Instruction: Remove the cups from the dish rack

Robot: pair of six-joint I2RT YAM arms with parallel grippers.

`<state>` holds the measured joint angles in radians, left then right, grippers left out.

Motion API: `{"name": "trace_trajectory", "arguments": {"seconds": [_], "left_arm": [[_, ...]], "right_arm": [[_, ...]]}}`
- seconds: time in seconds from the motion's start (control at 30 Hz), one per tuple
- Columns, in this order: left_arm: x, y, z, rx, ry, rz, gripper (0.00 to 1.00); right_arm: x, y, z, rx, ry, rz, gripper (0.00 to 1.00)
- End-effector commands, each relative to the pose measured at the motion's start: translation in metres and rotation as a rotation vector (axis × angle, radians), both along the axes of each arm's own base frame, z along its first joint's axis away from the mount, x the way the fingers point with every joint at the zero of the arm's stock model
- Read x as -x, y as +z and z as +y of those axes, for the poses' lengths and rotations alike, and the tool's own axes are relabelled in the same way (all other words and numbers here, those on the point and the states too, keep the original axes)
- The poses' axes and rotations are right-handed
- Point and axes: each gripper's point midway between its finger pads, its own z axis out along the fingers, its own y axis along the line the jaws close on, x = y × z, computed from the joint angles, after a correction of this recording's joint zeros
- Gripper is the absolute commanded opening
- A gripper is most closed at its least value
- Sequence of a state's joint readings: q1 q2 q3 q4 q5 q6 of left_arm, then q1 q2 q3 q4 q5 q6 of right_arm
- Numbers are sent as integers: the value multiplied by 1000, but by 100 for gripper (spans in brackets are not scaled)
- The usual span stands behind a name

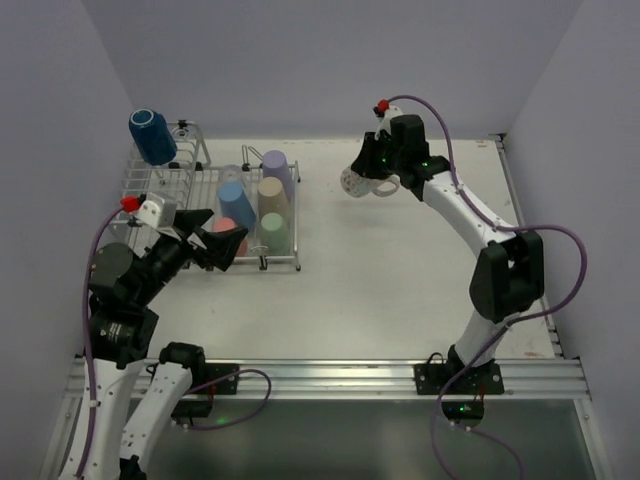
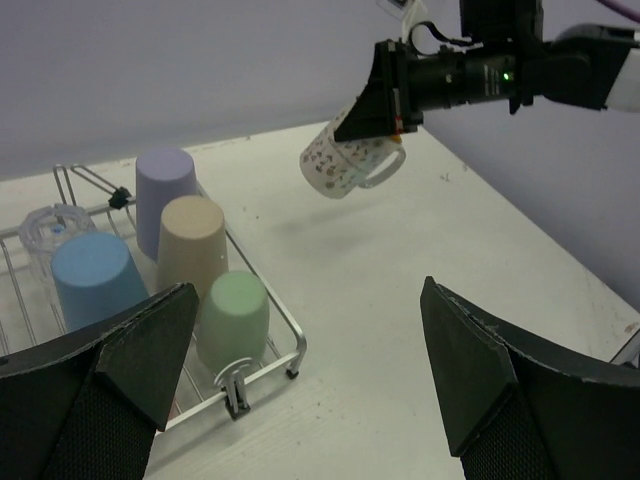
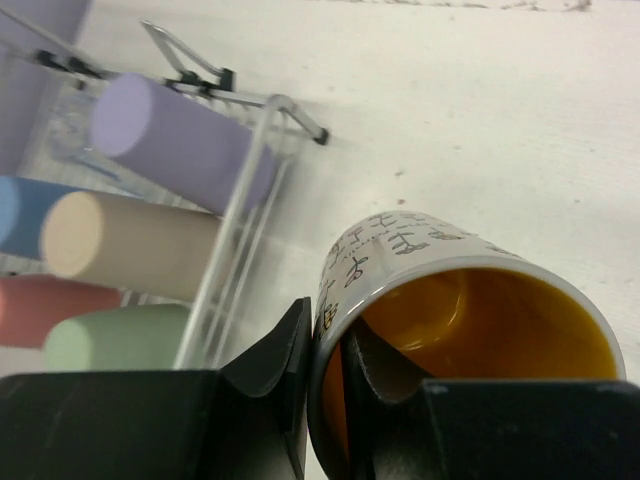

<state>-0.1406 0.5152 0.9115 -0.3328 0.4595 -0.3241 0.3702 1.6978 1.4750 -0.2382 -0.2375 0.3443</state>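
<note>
Right wrist view showed the right gripper (image 3: 325, 360) pinching the white speckled orange-lined mug (image 3: 480, 320) by its wall, one finger inside, one outside. The mug hung over the table (image 3: 500, 120), apart from the silver wire dish rack (image 3: 283, 103); the left gripper (image 2: 307, 290) gaped empty.

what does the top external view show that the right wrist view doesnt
Only the top external view: the dark blue mug perched on the tall end of the silver-white wire dish rack, and the open left gripper over the rack's near side. Only the right wrist view: the glossy orange lining of the white speckled mug, with the right gripper pinching its wall, one finger inside. Both: that mug held clear of the rack, plus the lilac plastic tumbler, the beige tumbler and the mint tumbler upside down in the rack.
</note>
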Motion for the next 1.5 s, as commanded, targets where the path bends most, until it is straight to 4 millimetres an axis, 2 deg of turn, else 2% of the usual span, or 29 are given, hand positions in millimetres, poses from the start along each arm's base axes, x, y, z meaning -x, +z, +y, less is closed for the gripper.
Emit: {"name": "trace_trajectory", "arguments": {"seconds": [0.0, 0.03, 0.07, 0.1, 0.13, 0.17, 0.2, 0.27, 0.3, 0.37, 0.57, 0.8, 1.0, 1.2, 1.23, 1.33, 1.4, 1.47], "left_arm": [[-1, -16, 2, -68, 27, -13, 100], [-2, -17, 3, -71, 36, -18, 100], [-3, -19, 4, -70, 42, -21, 100], [-1, -18, 4, -68, 43, -30, 100], [-3, -19, 5, -67, 55, -31, 100], [-4, -18, 6, -62, 63, -38, 100], [-6, -21, 6, -59, 67, -30, 100], [-9, -20, 4, -44, 67, -39, 100], [-12, -27, 2, -46, 65, -25, 100], [-18, -33, -1, -46, 57, -16, 100], [-26, -44, -5, -62, 54, -1, 100], [-34, -49, -3, -70, 78, 16, 100], [-46, -48, 14, -69, 193, 57, 100], [-49, -43, 15, -48, 208, 70, 100], [-50, -43, 15, -46, 214, 73, 100], [-55, -36, 21, -33, 254, 80, 100], [-58, -30, 24, -23, 280, 80, 100], [-62, -17, 29, -13, 315, 72, 100]], "right_arm": [[-38, 45, -8, 123, -34, -164, 0], [-41, 33, -10, 171, -28, -139, 0], [-52, 15, -14, 216, -48, -111, 0], [-59, 20, -13, 231, -57, -125, 0], [-62, 13, -16, 268, -56, -106, 0], [-70, -5, -18, 304, -65, -78, 0], [-75, 1, -15, 313, -67, -92, 0], [-82, -24, -15, 381, -56, -54, 0], [-86, -21, -13, 418, -61, -68, 0], [-98, -32, -12, 460, -72, -65, 0], [-104, -61, -8, 529, -61, -28, 0], [-107, -80, -3, 560, -56, -30, 0], [-103, -79, 0, 540, -44, -32, 0], [-97, -88, 2, 540, -10, -15, 1], [-97, -88, 2, 540, -8, -15, 3], [-96, -88, 3, 540, 0, -15, 19], [-96, -81, 4, 533, -1, -29, 28], [-95, -72, 2, 527, -10, -42, 45]]}}
